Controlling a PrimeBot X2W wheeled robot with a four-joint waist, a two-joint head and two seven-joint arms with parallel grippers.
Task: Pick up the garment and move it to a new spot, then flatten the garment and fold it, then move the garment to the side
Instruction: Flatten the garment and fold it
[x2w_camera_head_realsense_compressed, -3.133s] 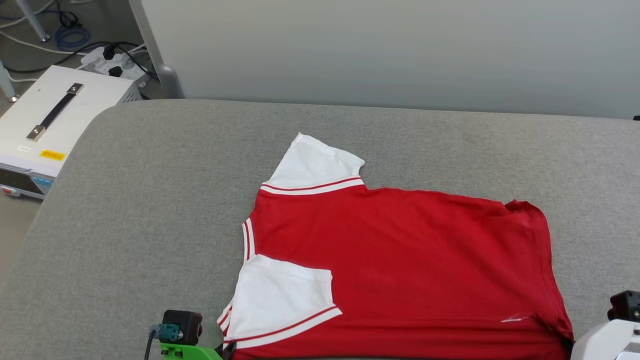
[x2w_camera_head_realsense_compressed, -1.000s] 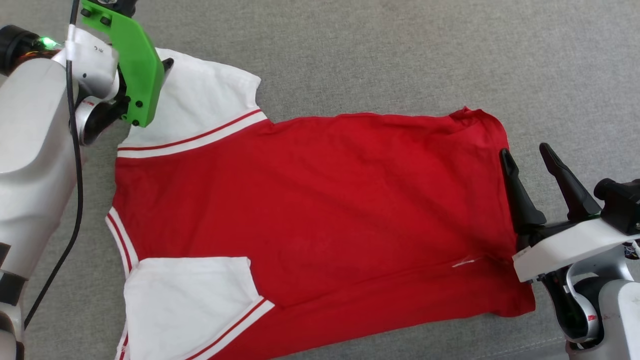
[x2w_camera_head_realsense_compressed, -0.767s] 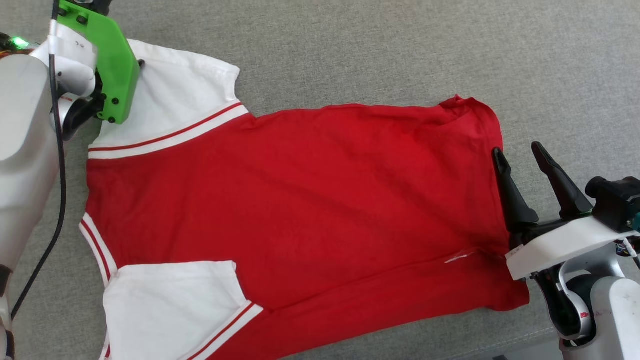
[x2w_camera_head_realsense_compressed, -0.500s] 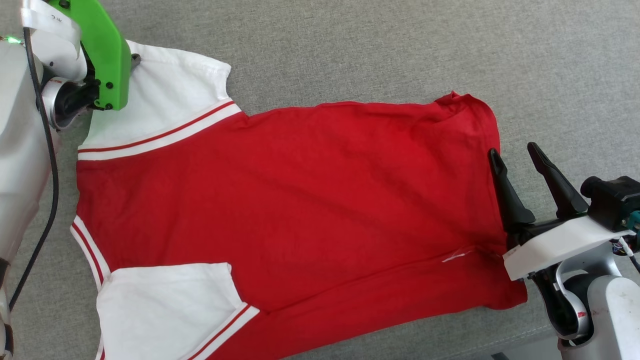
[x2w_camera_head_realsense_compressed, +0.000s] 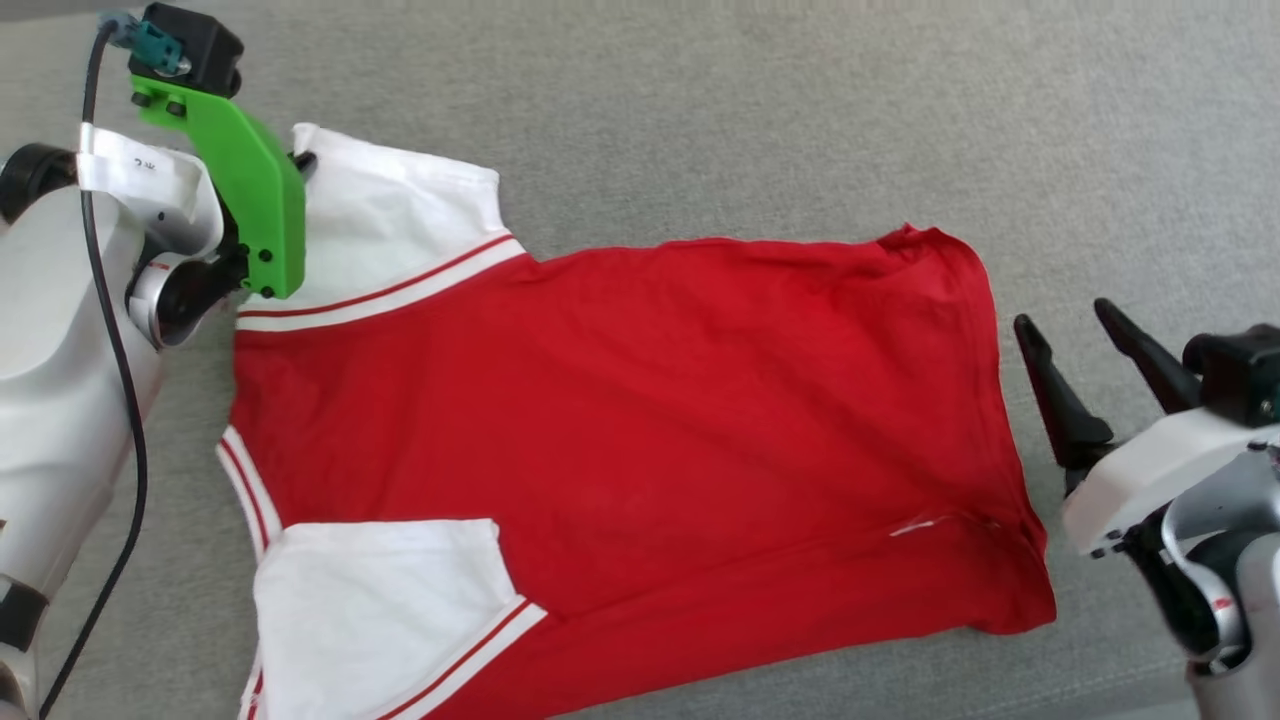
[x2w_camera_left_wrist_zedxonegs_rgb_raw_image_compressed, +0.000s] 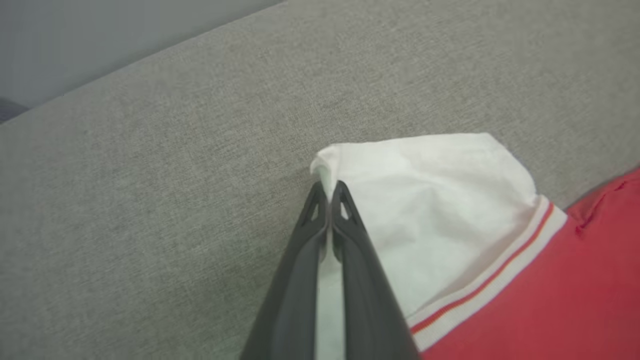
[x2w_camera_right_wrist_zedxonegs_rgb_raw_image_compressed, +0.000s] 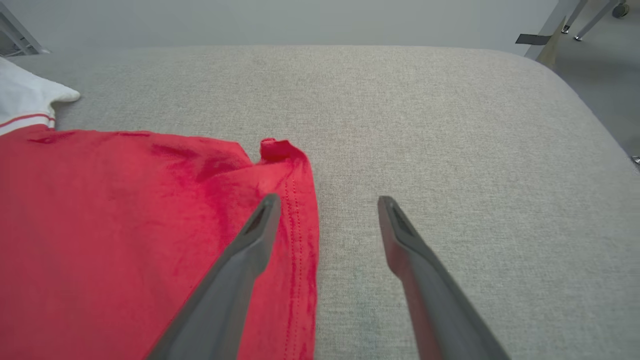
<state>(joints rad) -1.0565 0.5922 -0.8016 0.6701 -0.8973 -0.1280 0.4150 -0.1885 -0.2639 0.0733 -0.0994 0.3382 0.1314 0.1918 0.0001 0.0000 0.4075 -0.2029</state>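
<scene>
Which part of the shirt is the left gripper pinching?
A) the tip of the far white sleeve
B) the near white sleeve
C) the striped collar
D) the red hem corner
A: in the left wrist view the left gripper is shut on the tip of the far white sleeve of the garment, while the right gripper stands open beside the red hem.
</scene>
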